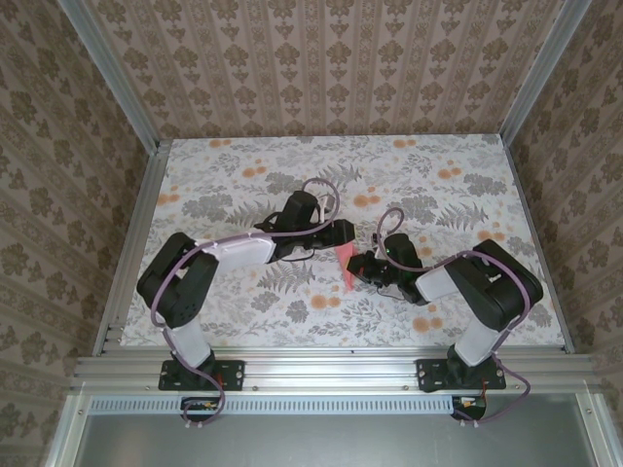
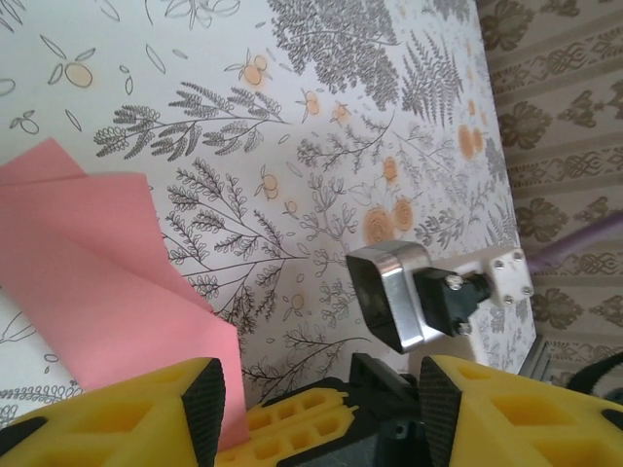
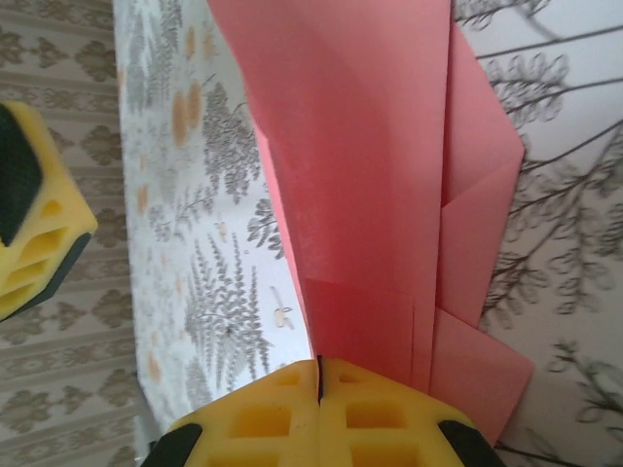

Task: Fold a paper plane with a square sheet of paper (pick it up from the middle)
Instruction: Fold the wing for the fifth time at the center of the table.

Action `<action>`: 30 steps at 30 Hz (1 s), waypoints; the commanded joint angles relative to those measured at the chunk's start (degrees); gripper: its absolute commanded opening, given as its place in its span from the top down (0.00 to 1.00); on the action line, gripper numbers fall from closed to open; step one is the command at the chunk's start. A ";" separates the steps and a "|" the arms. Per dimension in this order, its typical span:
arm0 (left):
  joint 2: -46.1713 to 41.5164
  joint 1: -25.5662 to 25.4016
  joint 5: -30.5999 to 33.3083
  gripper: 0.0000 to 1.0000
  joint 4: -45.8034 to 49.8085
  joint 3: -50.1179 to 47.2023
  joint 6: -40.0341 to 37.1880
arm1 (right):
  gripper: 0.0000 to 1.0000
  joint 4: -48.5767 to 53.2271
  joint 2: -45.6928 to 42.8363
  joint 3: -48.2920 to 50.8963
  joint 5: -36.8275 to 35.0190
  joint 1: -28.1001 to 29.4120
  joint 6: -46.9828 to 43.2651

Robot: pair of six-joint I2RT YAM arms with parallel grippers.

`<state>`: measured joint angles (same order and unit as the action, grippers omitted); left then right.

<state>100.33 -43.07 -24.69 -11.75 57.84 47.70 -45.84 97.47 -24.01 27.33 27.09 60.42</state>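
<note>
In the top view, a thin, matte salmon-pink paper sheet (image 1: 347,272) stands as a narrow folded strip over the flower-printed tabletop (image 1: 224,165), near its middle. Your left gripper (image 1: 338,235) sits at the sheet's 11 o'clock, with its arm bent at the elbow and the white forearm reaching across. Your right gripper (image 1: 363,268) is at the sheet's 3 o'clock, its arm folded back sharply.

In the left wrist view, the left gripper (image 2: 321,389) has its ribbed yellow fingers (image 2: 146,413) spread wide. The sheet (image 2: 88,263) shows flat, sharp-edged layers at 9 o'clock, one corner dipping beside the left-hand finger.

In the right wrist view, the right gripper (image 3: 319,375) presses its yellow pads (image 3: 263,418) together, pinching the sheet (image 3: 360,175), whose creased, overlapping layers rise toward 12 o'clock.
</note>
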 commanded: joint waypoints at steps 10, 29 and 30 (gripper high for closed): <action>5.77 -1.08 -3.17 0.45 -0.41 2.84 -2.79 | 1.00 -8.43 5.13 5.31 -1.83 -1.12 9.73; 15.80 -1.80 -3.07 0.45 5.06 8.69 -4.10 | 0.98 -11.59 6.29 8.81 -4.90 -1.60 11.67; 16.08 -1.84 -3.15 0.45 5.05 8.88 -4.17 | 0.98 -11.38 6.30 8.80 -4.91 -1.60 11.65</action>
<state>115.18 -44.71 -27.44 -9.19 65.58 45.06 -64.31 103.96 -16.64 25.93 26.06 73.28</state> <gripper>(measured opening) 0.548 0.055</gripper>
